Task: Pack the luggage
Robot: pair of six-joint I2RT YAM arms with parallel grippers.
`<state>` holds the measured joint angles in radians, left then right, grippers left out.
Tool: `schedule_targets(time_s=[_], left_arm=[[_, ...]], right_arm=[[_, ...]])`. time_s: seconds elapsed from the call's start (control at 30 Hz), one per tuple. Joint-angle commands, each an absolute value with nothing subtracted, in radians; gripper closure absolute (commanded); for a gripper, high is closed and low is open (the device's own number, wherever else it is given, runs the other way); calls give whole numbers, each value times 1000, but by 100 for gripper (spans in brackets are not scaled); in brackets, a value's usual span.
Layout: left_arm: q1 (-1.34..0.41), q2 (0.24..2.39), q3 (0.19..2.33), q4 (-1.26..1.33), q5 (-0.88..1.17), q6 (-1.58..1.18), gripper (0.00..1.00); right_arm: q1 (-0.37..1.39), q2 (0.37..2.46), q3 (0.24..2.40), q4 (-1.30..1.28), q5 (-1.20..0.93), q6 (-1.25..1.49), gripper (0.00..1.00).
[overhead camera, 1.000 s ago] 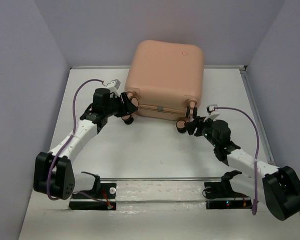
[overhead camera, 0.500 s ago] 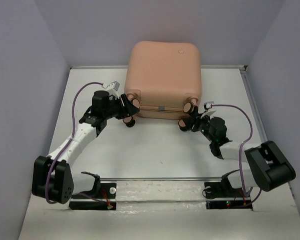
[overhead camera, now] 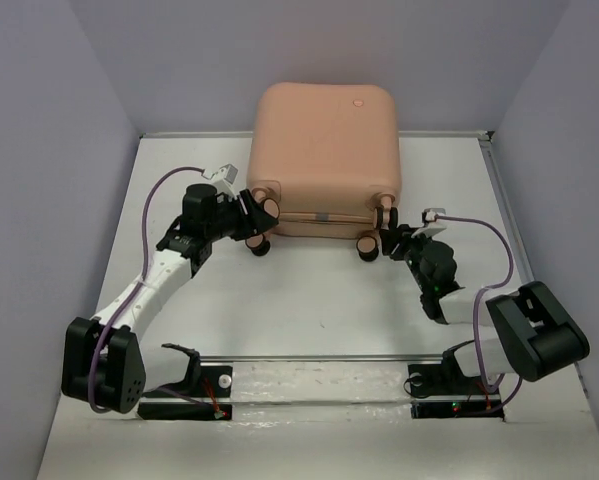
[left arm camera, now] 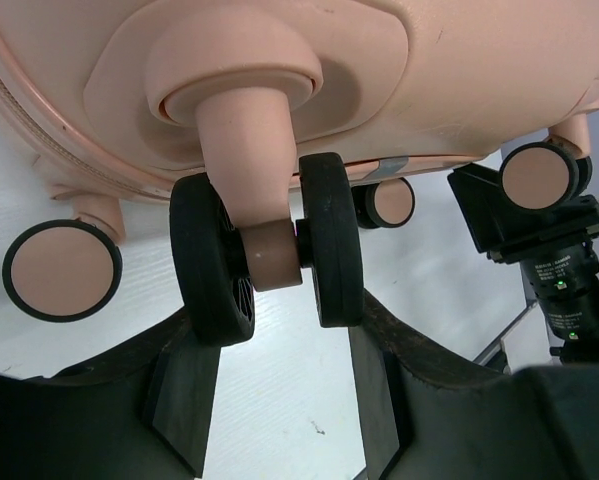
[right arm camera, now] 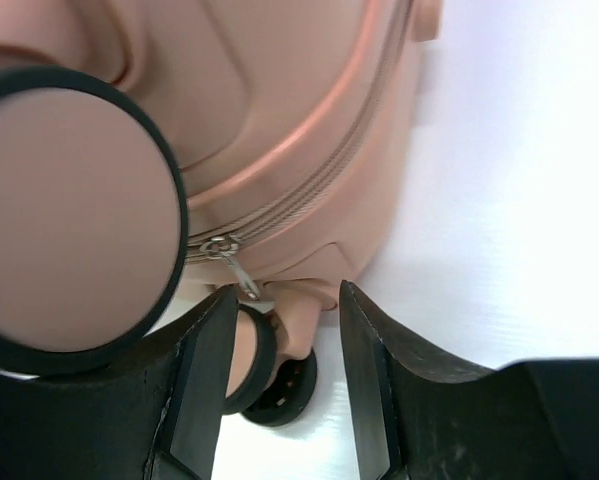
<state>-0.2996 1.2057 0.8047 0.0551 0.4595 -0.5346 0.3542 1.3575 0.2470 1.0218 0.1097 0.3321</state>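
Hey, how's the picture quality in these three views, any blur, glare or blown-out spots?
Top external: evenly lit and sharp, soft shadow under the luggage. Left wrist: the double wheel is crisp, the table behind it washed out white. Right wrist: the big near wheel is soft, and the table at right is blown out.

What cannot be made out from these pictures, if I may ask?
Inside of the luggage: all views, hidden by its closed shell.
Whether the left hand presses the twin wheel: left wrist view, contact unclear; top view, too small.
Big wheel: right wrist view, blurred and cut by the left edge.
Lower wheel: right wrist view, partly behind a finger of the right hand.
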Motion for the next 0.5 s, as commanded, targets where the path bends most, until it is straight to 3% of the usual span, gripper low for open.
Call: schedule_targets(time_s=[0.0, 0.23, 0.47], left_arm=[[-308, 1072, 815, 219, 607, -515, 94], [-316, 1043, 804, 229, 624, -535, 94], [-334, 1068, 796, 233, 638, -538, 94]], right_arm=[[336, 1388, 247, 1227, 206, 351, 49], [325, 1468, 294, 1348, 40, 328, 49], [325, 1526, 299, 1476, 8, 348, 49]])
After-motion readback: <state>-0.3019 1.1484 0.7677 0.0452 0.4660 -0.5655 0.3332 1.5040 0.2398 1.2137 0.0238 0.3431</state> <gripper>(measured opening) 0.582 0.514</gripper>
